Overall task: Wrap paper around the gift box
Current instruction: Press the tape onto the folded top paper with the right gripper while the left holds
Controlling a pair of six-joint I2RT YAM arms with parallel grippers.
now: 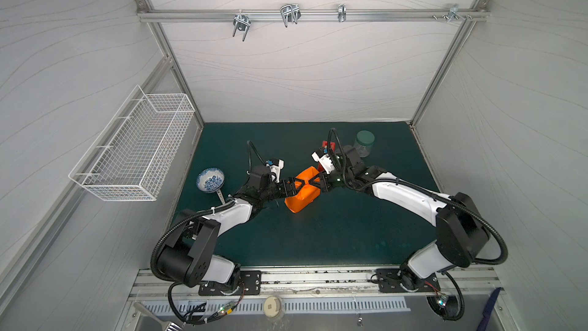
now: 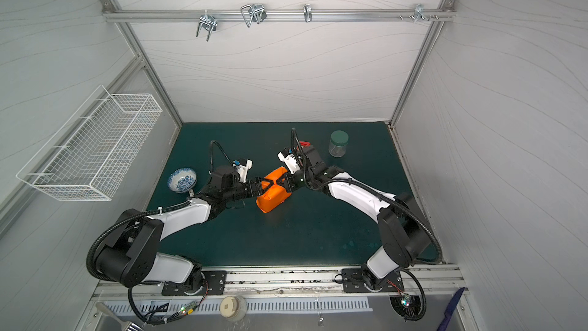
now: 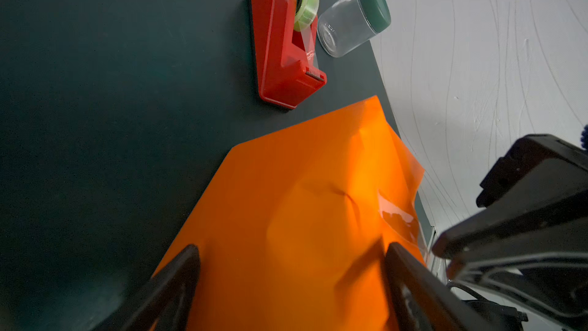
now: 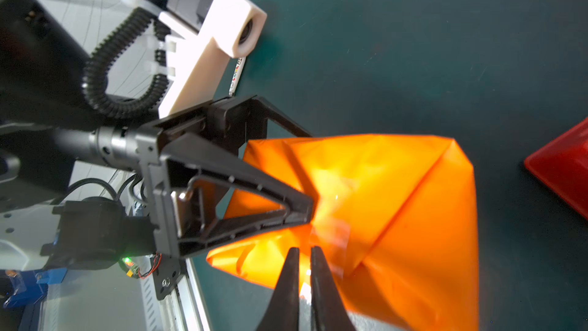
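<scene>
Pinching at the middle of the top view, my right fingers (image 4: 296, 262) are drawn nearly together with only a slit between them. Whether that slit nips paper or tape, I cannot tell. My left fingers (image 1: 295, 184) stand spread wide and hold the parcel between them; in the right wrist view one tip seems to press on the fold.

I judge the worst risk to be right here. The two pairs sit almost tip to tip, so a small sideways move could knock them together. If my left fingers lift too soon, the thin fold may spring open. If my right fingers pull hard, the sheet may tear or the clear glossy strip (image 3: 394, 214), tape by the look, may peel. A drag could also shove the parcel into the red tape dispenser (image 3: 286, 42), just beside its far corner; the jar (image 3: 353, 17) stands just beyond.

The paper (image 1: 300, 197) lies folded into a parcel at the centre of the tabletop (image 1: 334, 234), between my left fingers and under my right ones. The gift box is hidden; I take it to be inside.
</scene>
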